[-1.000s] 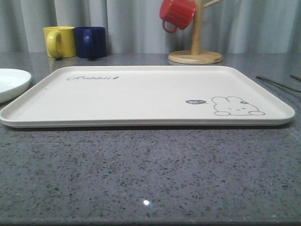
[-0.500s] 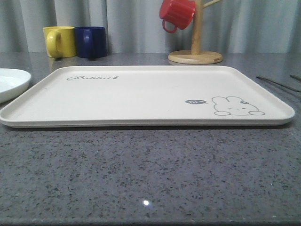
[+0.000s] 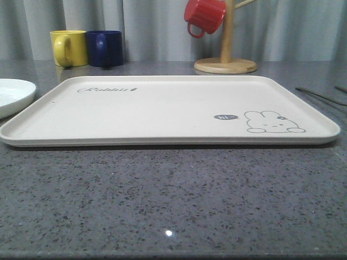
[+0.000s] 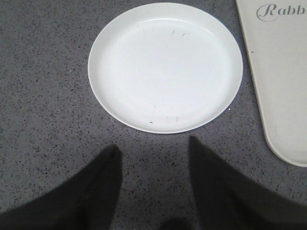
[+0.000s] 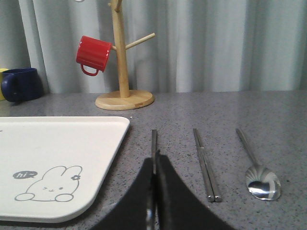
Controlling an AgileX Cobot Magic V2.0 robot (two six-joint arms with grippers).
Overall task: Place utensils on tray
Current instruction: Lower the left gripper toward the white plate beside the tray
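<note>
The front camera sat low, facing forward across the surface (image 3: 173,206). Both wrist cameras viewed it closely; all three shared the tray (image 3: 162,108).

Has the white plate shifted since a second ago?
No. The plate sits at the same spot left of the tray in the front view, apart from slight rim flicker.

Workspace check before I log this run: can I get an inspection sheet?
Surface: grey speckled countertop.
Job's things: cream tray, nothing on it; white plate beside the tray, apart from it; fork, chopsticks and spoon lying side by side on the counter beside the tray.
Clutter: yellow mug, blue mug, red mug hanging on a wooden mug tree.
Grippers: left gripper open, over the counter just short of the plate; right gripper fingers shut around the fork.
Cables: nothing seen.
Surroundings: grey curtain.
</note>
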